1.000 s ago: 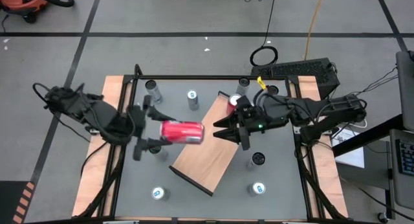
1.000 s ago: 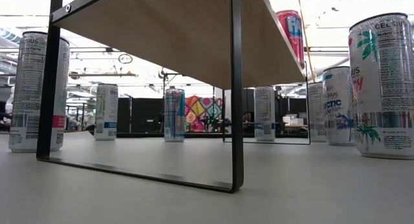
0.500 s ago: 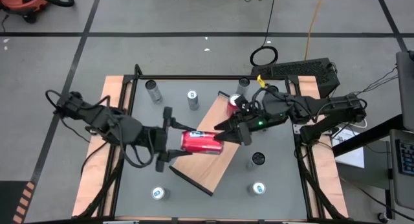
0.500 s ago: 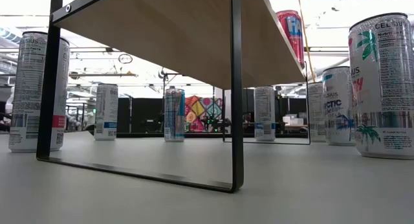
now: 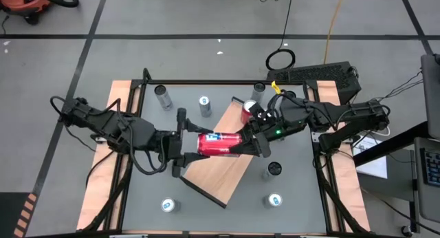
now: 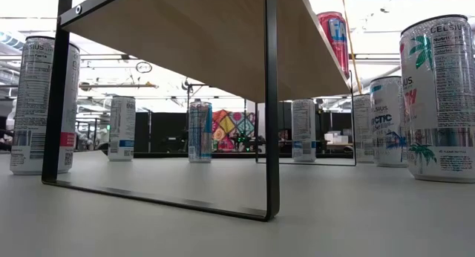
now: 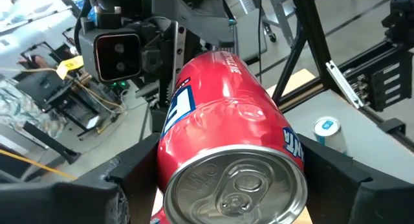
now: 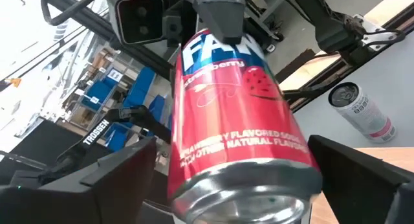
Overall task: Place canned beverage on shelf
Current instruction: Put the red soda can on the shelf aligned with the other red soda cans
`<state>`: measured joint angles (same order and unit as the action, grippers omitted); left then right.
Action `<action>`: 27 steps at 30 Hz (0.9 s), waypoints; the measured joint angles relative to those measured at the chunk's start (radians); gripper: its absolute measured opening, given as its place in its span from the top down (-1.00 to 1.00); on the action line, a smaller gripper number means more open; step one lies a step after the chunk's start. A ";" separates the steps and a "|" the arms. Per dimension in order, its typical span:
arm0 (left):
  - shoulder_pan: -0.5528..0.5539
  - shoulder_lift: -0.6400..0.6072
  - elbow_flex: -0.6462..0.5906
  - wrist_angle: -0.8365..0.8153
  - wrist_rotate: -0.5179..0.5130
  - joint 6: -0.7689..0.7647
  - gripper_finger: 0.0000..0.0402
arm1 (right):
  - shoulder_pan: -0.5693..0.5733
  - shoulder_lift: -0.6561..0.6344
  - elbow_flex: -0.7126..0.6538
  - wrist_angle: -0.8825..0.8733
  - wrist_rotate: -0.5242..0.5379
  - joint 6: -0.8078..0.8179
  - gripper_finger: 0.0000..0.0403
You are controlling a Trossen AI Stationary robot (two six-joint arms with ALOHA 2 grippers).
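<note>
The left end effector is clamped on the red can, carrying it on its side above the shelf, which stands on the table. The right end effector, fingers spread wide, brackets the can's far end without gripping, seemingly a handover so the can can be turned upright. Another red can already stands at the shelf's far corner.
</note>
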<state>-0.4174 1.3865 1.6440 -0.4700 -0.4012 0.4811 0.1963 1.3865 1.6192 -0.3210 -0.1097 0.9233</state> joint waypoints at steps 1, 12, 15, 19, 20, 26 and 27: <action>0.000 0.002 0.000 0.000 0.000 0.005 -0.43 | 0.000 0.000 0.000 0.001 0.000 -0.005 -0.87; 0.030 0.016 0.000 0.000 0.007 0.006 -0.43 | -0.001 0.000 0.000 -0.004 -0.020 -0.048 -0.86; 0.037 0.019 0.000 0.001 0.016 0.004 -0.43 | -0.001 0.000 0.000 -0.012 -0.021 -0.047 -0.78; 0.037 0.019 0.000 0.001 0.015 0.004 -0.43 | -0.001 0.000 0.000 -0.014 -0.022 -0.047 -0.57; 0.037 0.019 0.000 0.002 0.015 0.004 -0.43 | -0.001 0.000 0.000 -0.016 -0.022 -0.049 -0.51; 0.037 0.019 0.000 0.000 0.012 -0.001 -0.43 | -0.001 0.000 0.000 -0.017 -0.023 -0.061 -0.30; 0.036 0.019 0.000 0.000 0.005 -0.001 -0.44 | -0.001 0.000 0.000 -0.016 -0.023 -0.067 -0.29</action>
<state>-0.3810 1.4059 1.6440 -0.4702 -0.3965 0.4804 0.1955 1.3865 1.6192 -0.3374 -0.1322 0.8566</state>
